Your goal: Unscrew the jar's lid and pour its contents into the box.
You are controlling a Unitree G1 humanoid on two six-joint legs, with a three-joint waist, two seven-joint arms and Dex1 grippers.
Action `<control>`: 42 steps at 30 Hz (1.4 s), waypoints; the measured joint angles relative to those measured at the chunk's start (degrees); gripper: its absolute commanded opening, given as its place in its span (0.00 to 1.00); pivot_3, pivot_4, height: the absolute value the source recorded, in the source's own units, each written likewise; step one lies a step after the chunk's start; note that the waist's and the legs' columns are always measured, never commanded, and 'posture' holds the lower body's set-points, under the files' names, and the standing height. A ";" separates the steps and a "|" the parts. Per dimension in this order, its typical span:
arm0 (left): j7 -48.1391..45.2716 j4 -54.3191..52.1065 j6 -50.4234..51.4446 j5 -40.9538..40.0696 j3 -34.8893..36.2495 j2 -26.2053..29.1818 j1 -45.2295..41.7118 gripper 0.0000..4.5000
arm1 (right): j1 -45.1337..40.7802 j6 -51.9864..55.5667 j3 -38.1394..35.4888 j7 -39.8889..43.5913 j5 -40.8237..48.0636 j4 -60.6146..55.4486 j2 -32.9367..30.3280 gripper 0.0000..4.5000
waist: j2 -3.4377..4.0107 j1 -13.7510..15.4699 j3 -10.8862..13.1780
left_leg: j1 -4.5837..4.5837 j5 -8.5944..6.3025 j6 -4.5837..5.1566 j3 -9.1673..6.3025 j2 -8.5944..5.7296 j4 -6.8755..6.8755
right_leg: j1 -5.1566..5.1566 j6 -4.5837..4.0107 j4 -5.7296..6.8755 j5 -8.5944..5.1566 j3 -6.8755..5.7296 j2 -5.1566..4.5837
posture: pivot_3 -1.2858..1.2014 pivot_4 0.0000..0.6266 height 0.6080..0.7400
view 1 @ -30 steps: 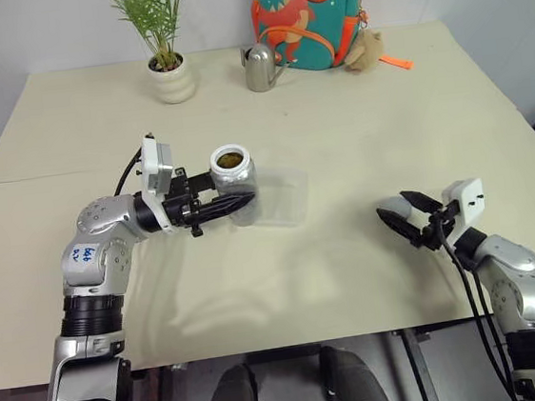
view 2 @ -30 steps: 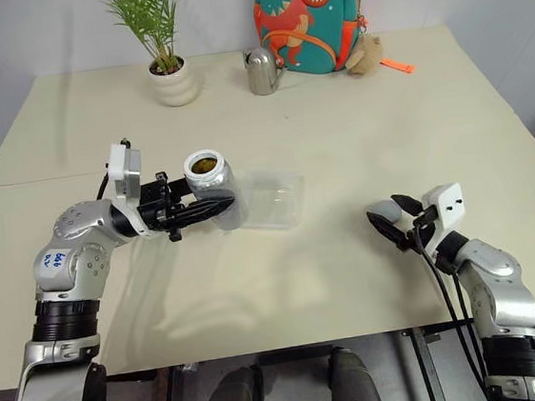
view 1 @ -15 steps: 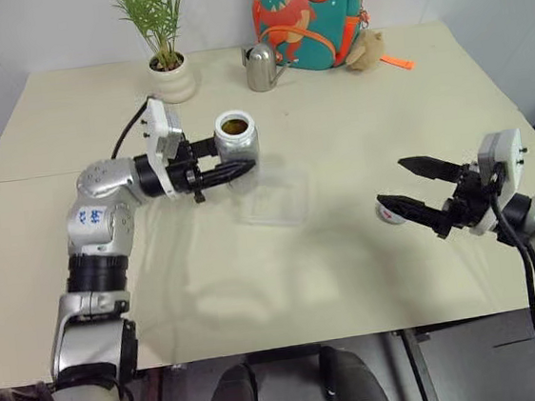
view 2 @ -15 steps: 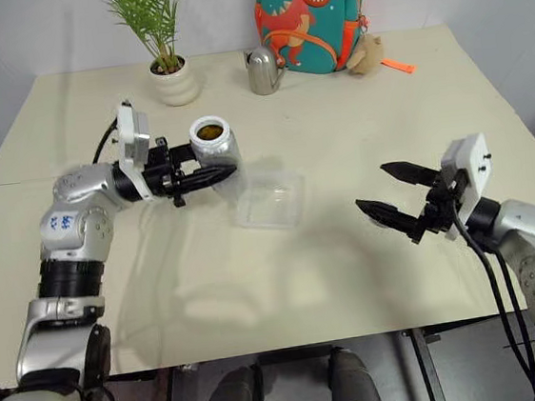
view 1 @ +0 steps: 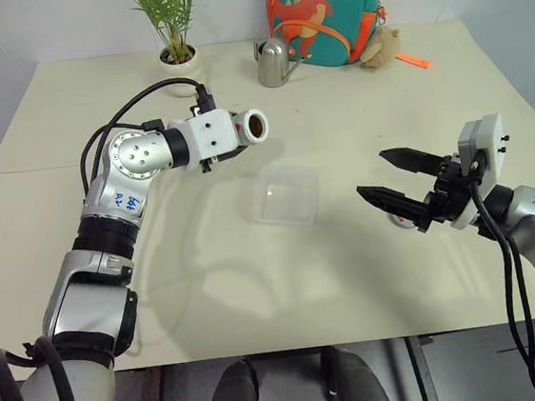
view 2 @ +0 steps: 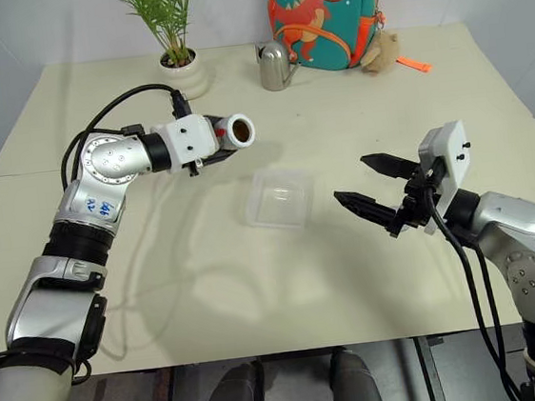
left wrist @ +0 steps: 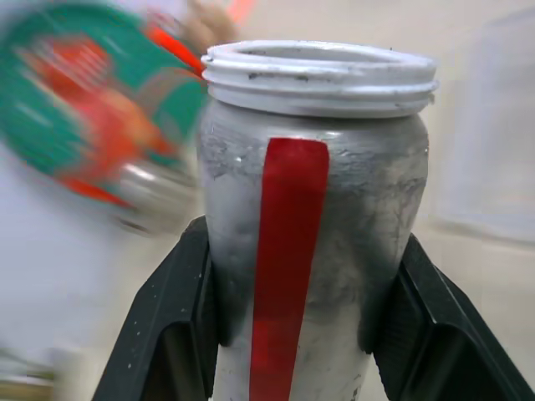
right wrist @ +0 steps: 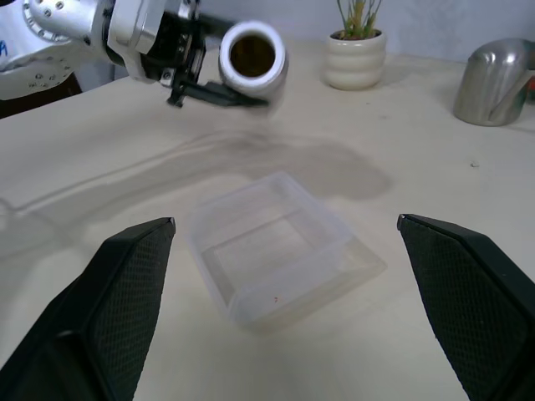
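The jar [view 1: 249, 129] is gripped sideways by the left gripper [view 1: 234, 137], raised above the table [view 1: 371, 276], its open mouth turned toward the box [view 1: 286, 195]; dark contents [right wrist: 252, 53] are seen inside. The box is set on the table, between the arms. The right gripper [view 1: 393, 189] is held wide, empty, near the box.

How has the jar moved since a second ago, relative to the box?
Yes. The jar, then upright beside the box, is now tipped on its side, mouth toward the box, in the left claw.
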 measured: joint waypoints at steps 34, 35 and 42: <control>91.33 16.71 5.93 64.32 -39.28 2.47 -15.16 0.42 | 0.81 -1.51 1.46 -4.47 1.22 -1.80 6.63 1.00 | -0.05 -0.05 0.00 | -0.14 0.02 -0.04 0.00 -0.06 0.11 | -0.10 0.10 0.11 0.06 0.02 -0.04 | 0.52 0.24 1.00; 89.59 16.37 2.60 61.20 -37.66 3.56 -15.13 0.42 | 1.25 -1.51 1.47 -4.40 1.22 -1.98 6.63 1.00 | -0.05 -0.06 0.00 | -0.14 0.03 -0.04 0.00 -0.06 0.11 | -0.10 0.10 0.11 0.06 0.02 -0.04 | 0.52 0.24 1.00; 60.47 15.10 -14.48 27.30 -17.47 9.18 -9.30 0.42 | 4.37 -1.36 1.71 -2.23 1.20 -2.91 4.12 1.00 | 0.00 -0.29 -0.04 | -0.06 0.03 -0.06 0.08 -0.06 0.18 | -0.08 0.09 0.19 0.06 0.06 -0.08 | 0.52 0.24 1.00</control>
